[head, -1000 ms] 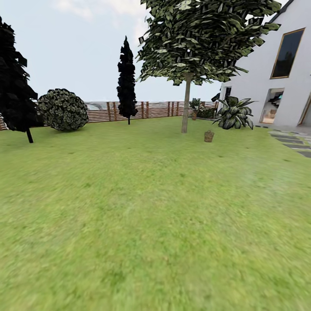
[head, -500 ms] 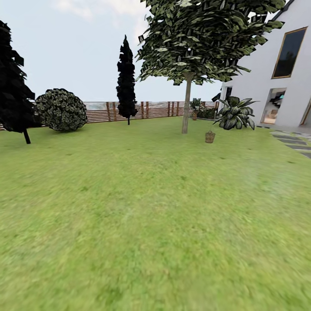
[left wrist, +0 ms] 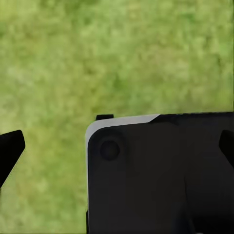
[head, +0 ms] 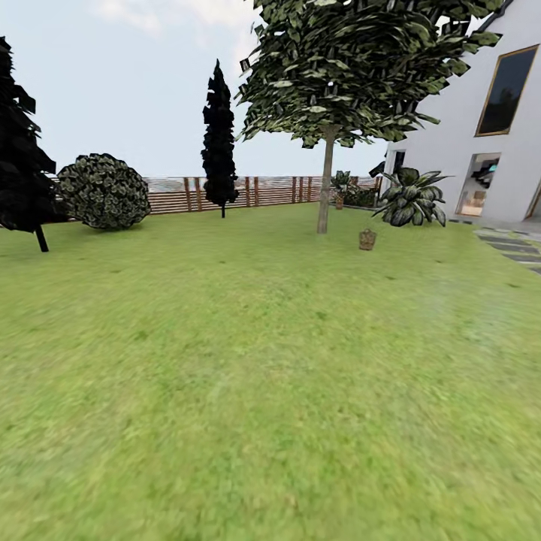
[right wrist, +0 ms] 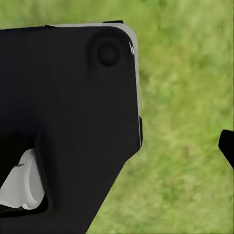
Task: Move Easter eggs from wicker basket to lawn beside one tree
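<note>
The wicker basket (head: 367,239) stands far off on the lawn (head: 248,361), a little right of the tree (head: 324,188) with its pale trunk and leafy canopy. At this distance the Easter eggs cannot be made out. In the left wrist view my left gripper (left wrist: 117,148) hangs over grass, its two dark fingertips (left wrist: 10,146) wide apart at the picture's edges, open and holding nothing. In the right wrist view my right gripper (right wrist: 117,146) shows one fingertip (right wrist: 227,145) at the edge over grass; a black part of the robot covers the other. It is open too.
A slatted wooden fence (head: 270,190) closes the garden at the back. A round shrub (head: 104,191) and two dark narrow trees (head: 219,143) stand left. A broad-leaved plant (head: 409,199), the white house (head: 466,113) and grey paving (head: 518,248) lie right.
The whole head view has shifted slightly: the camera has moved a little closer to the tree and basket. Nothing in the garden itself has moved.
</note>
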You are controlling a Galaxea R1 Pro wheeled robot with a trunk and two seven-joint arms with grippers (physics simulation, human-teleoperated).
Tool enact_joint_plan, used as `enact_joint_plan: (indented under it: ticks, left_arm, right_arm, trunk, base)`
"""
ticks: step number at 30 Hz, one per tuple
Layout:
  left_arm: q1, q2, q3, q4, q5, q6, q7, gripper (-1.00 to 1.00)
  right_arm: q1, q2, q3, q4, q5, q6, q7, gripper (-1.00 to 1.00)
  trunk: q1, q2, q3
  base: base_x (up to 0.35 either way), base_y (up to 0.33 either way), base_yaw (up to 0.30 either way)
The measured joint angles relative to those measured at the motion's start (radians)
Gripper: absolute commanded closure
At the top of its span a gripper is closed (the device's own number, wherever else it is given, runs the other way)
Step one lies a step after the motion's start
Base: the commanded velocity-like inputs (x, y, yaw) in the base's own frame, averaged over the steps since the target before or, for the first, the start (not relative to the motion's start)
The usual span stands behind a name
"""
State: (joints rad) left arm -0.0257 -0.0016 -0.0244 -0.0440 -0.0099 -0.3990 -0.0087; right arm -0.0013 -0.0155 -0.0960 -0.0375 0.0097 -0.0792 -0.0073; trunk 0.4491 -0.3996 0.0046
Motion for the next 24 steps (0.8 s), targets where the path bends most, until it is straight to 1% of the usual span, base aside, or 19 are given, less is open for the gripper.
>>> enact_joint_plan:
  ticks: [24]
  left_arm:
    - [0.000, 0.000, 0.000, 0.000, 0.000, -0.001, 0.000, -1.00]
  right_arm:
    - [0.000, 0.000, 0.000, 0.000, 0.000, 0.000, 0.000, -1.00]
  trunk:
    - [0.000, 0.000, 0.000]
  base:
    - [0.336, 0.000, 0.000]
